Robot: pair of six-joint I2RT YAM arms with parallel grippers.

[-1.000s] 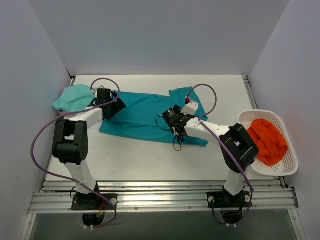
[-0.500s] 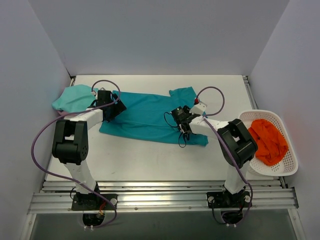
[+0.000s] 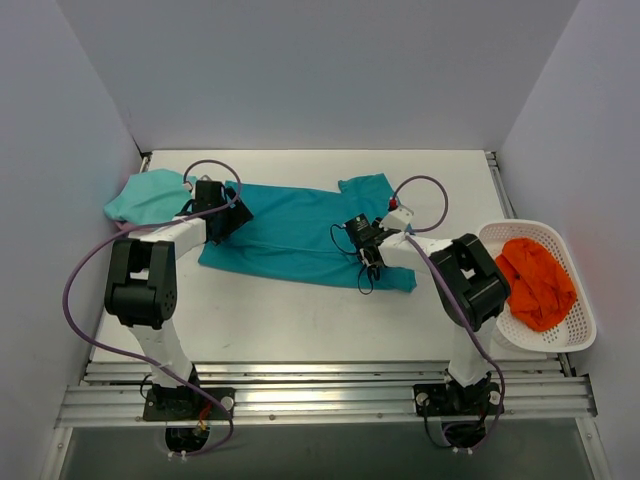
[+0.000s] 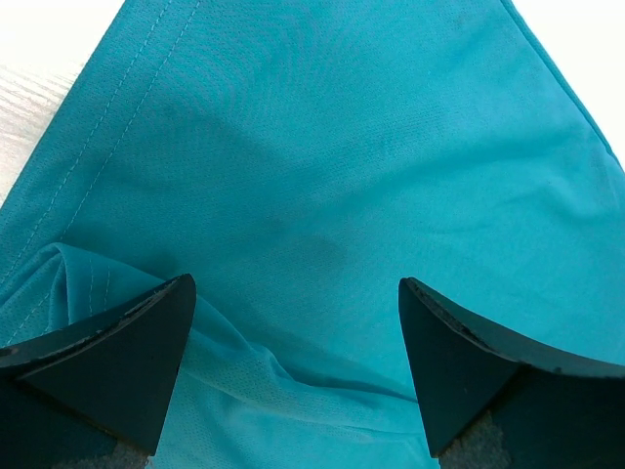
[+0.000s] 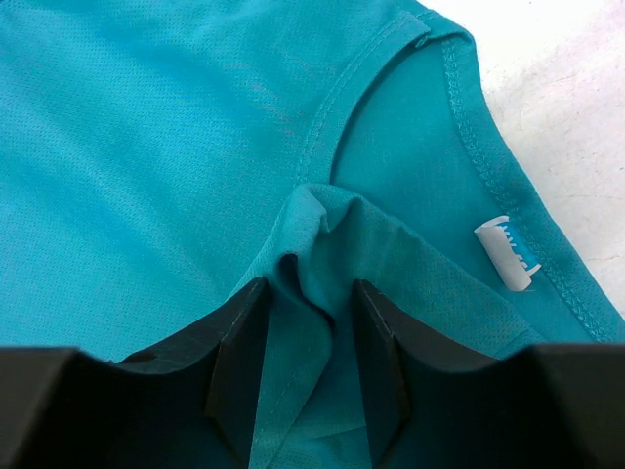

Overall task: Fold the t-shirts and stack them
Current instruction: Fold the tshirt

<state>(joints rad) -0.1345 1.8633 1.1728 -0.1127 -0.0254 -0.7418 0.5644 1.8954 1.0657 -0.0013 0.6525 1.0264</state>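
Observation:
The deep teal t-shirt lies spread across the middle of the table. The paler mint t-shirt sits bunched at the far left. My left gripper is open, low over the teal shirt's left end; in the left wrist view its fingers straddle a soft fold of teal cloth without pinching it. My right gripper is at the shirt's right part, near the collar. In the right wrist view its narrowed jaws straddle a raised fold of teal cloth, not yet pinching it, next to the white neck label.
A white basket holding an orange cloth stands at the right table edge. Grey walls close in the left, back and right. Purple cables loop above both arms. Bare white table lies in front of the shirt.
My right gripper slid right along the teal shirt toward the collar over the last second and settled there. The left gripper and both shirts have hardly moved.

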